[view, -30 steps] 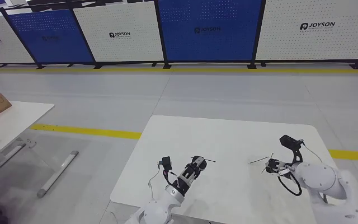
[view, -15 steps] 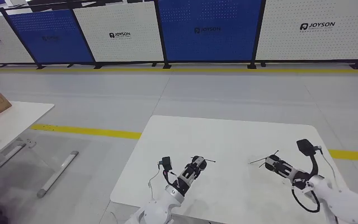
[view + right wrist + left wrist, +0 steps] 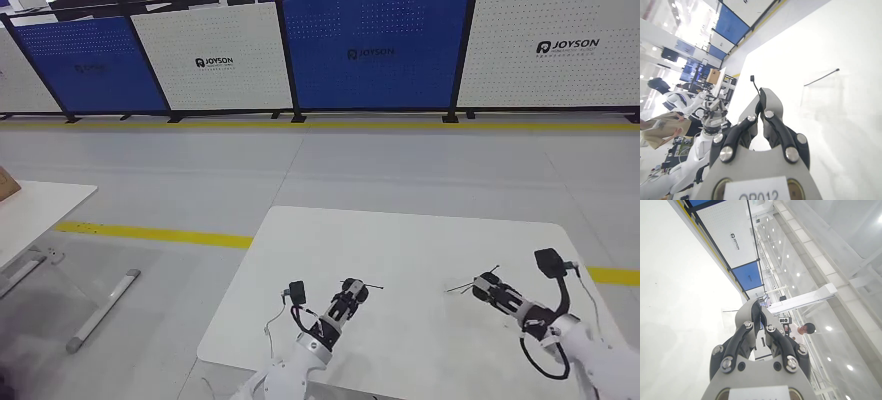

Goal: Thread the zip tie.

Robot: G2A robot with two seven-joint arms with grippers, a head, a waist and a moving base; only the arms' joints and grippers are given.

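On the white table [image 3: 400, 240], my left gripper [image 3: 352, 291] is shut on a thin black zip tie [image 3: 372, 287] whose end sticks out sideways past the fingertips [image 3: 755, 306]; the strand shows as a zip tie tail [image 3: 730, 310]. My right gripper [image 3: 486, 286] hovers near the table's right side, shut on a second zip tie [image 3: 754, 83] with its square head [image 3: 752, 77] pointing away from the fingers. A third zip tie [image 3: 821, 77] lies loose on the table just beside the right gripper, also seen from above as a loose tie [image 3: 462, 287]. The two grippers are well apart.
Blue and white pegboard panels [image 3: 370, 50] fence the far floor beyond a yellow line [image 3: 150, 234]. Another white table [image 3: 40, 215] stands at the left. A broad bare stretch of table separates the arms.
The right arm has swung its wrist outward to the right, turning the gripper and its zip tie. In the last half second it was still moving. The left arm shifted only slightly.
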